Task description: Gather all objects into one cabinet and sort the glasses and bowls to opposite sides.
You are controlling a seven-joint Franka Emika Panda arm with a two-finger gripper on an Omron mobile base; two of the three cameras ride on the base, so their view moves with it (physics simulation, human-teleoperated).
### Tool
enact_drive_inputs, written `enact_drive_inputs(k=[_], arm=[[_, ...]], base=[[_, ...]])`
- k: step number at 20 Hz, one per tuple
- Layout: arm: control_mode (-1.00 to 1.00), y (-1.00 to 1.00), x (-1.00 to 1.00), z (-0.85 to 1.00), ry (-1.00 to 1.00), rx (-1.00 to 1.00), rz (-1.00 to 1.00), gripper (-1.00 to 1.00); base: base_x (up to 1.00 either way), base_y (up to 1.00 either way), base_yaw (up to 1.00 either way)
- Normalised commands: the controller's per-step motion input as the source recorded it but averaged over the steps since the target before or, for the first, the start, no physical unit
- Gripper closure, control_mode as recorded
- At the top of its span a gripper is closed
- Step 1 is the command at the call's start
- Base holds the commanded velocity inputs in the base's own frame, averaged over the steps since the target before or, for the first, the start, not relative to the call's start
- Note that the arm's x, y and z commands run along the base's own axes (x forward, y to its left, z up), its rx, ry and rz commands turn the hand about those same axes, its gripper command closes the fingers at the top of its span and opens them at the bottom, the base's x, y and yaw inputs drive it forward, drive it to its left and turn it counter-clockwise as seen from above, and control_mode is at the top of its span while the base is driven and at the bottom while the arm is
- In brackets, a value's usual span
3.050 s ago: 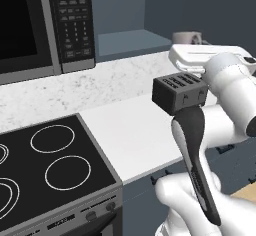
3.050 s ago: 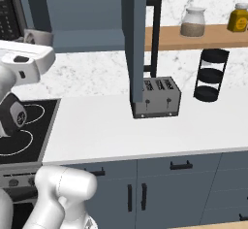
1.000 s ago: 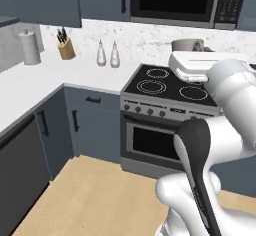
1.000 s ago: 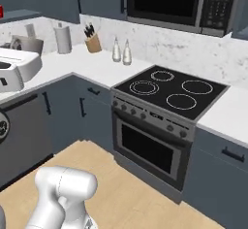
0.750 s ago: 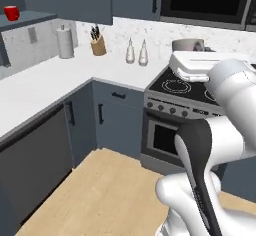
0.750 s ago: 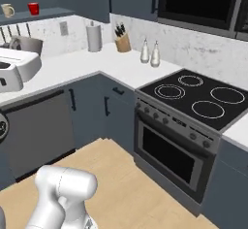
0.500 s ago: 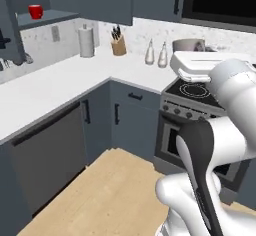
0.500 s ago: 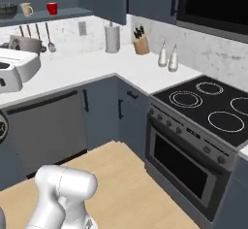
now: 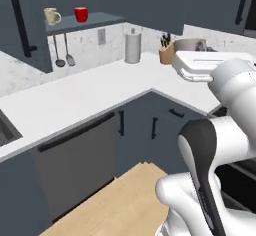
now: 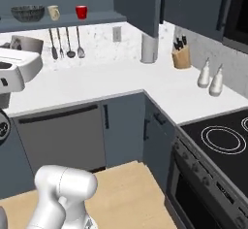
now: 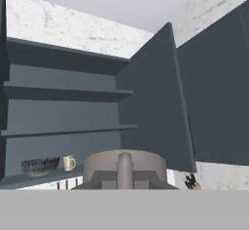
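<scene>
The cabinet (image 10: 63, 20) hangs on the wall above the white counter (image 10: 97, 85). Its door (image 9: 20, 25) stands open, with a tall black bar handle (image 9: 19, 20) on it. One long shelf (image 9: 85, 21) runs along the bottom of it.

In the right base view, three things sit in a row on that shelf. The dark bowl (image 10: 27, 13) is toward the left end. The cream mug (image 10: 54, 12) is just beside the bowl, on its right. The red mug (image 10: 81, 11) is a little further right, close to the right end of the shelf, and apart from the cream mug.

In the hand view, the bowl and the cream mug sit side by side on the lowest shelf, near its left end. The open door stands to their right.

The gripper's claw is closed on the grey-taupe mug. The grey-taupe mug (image 11: 124, 169) sits right in front of the hand camera and blocks the finger tips, but I can tell from the base views that the claw is clamped on it.

Spoons (image 10: 65, 42) hang on the wall under the shelf. A paper towel roll (image 10: 148, 48) and a knife block (image 10: 181, 57) stand at the back edge of the counter, near the corner.
</scene>
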Motion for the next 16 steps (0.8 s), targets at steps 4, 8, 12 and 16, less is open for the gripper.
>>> enact_drive_inputs(k=[4, 8, 12, 16], arm=[[1.00, 0.00, 0.00, 0.00, 0.00, 0.00, 0.00, 1.00], [1.00, 0.00, 0.00, 0.00, 0.00, 0.00, 0.00, 1.00], [1.00, 0.00, 0.00, 0.00, 0.00, 0.00, 0.00, 1.00], [1.00, 0.00, 0.00, 0.00, 0.00, 0.00, 0.00, 1.00]], base=[[1.00, -0.04, 0.30], [1.00, -0.10, 0.29], [1.00, -0.16, 0.27], [1.00, -0.13, 0.30]])
